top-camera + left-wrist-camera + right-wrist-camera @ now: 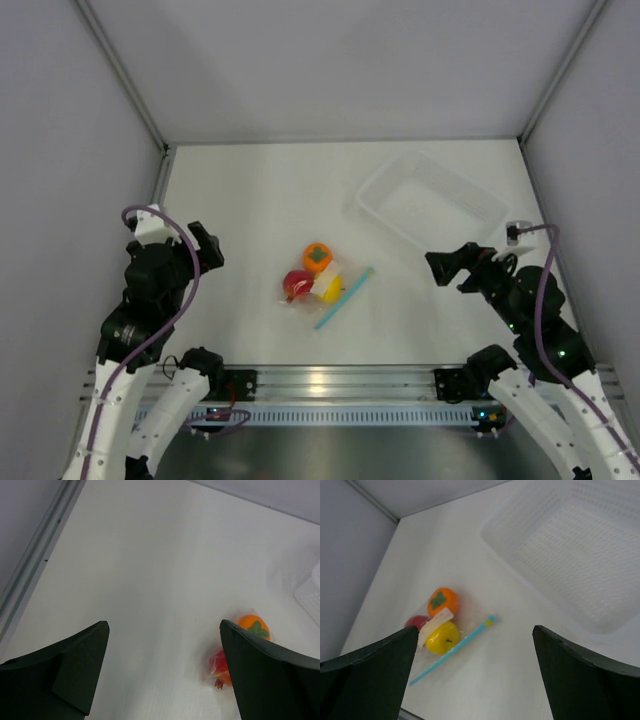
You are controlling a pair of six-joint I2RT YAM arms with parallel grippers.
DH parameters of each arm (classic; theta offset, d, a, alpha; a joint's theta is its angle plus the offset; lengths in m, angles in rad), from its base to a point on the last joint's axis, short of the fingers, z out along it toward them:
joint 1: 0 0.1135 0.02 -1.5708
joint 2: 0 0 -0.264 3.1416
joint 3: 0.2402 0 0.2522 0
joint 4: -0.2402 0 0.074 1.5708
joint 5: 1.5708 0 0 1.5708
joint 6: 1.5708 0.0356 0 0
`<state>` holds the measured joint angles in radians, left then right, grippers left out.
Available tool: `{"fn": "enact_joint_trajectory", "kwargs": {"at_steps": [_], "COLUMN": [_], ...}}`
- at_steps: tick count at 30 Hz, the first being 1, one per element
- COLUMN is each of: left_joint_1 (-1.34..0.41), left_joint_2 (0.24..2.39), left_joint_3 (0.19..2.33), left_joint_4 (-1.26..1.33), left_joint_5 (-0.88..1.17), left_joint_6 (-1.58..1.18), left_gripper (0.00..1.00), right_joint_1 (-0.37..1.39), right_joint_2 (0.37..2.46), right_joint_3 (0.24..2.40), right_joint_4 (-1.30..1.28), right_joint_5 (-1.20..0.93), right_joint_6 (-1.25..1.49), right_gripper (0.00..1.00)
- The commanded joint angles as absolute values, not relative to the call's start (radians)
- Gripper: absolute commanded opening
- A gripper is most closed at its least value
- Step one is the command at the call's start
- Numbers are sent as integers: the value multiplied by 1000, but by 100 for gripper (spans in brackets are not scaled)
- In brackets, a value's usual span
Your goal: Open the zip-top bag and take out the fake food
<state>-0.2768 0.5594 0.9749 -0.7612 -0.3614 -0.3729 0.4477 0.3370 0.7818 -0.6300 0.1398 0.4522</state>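
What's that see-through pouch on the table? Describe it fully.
The crinkly clear plastic zip-top bag lies untouched on the white table. A light blue zip strip edges its side toward the right arm. It holds a yellow toy fruit, a red toy fruit and a green-topped orange toy fruit.

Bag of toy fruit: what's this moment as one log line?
bag: untouched, toy fruit inside | left gripper: open, empty | right gripper: open, empty | tray: far right

Inventory, robot body:
- Left arm (112, 400) and right arm (565, 425): white link shells, black joint housings.
- Purple cable (197, 272) along each arm.
- Left pincer (210, 247) and right pincer (440, 268): matte black, with wedge-shaped fingers (75, 670).
- Green lights (563, 352) on the right arm.
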Motion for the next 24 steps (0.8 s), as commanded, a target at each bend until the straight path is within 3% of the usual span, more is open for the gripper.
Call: {"fn": "enact_joint_trajectory", "kwargs": {"at_steps": [1,4,7,14,20,24], "left_joint_1": [-279,-281,-281,-281,-279,-279], "left_joint_2": [583,603,623,638,638,646], "left_joint_3": [936,911,894,882,877,873], "left_joint_4": [-683,-670,-663,-653,-653,-647], "left_joint_5": [-380,-376,-367,-311,-295,-268], "left_joint_6": [-376,-385,-384,-374,-373,-370], "left_gripper": [99,98,98,98,99,99], "right_joint_1": [457,462,508,741,830,877], "right_joint_2": [376,432,506,624,825,984], "right_joint_3": [593,415,332,213,94,77], "right_joint_4": [-261,-18,202,377,713,805], "right_joint_5": [-130,-293,-304,26,170,244], "right_joint_6": [746,960,1068,1225,1304,1331], "right_gripper": [99,95,92,88,79,75]}}
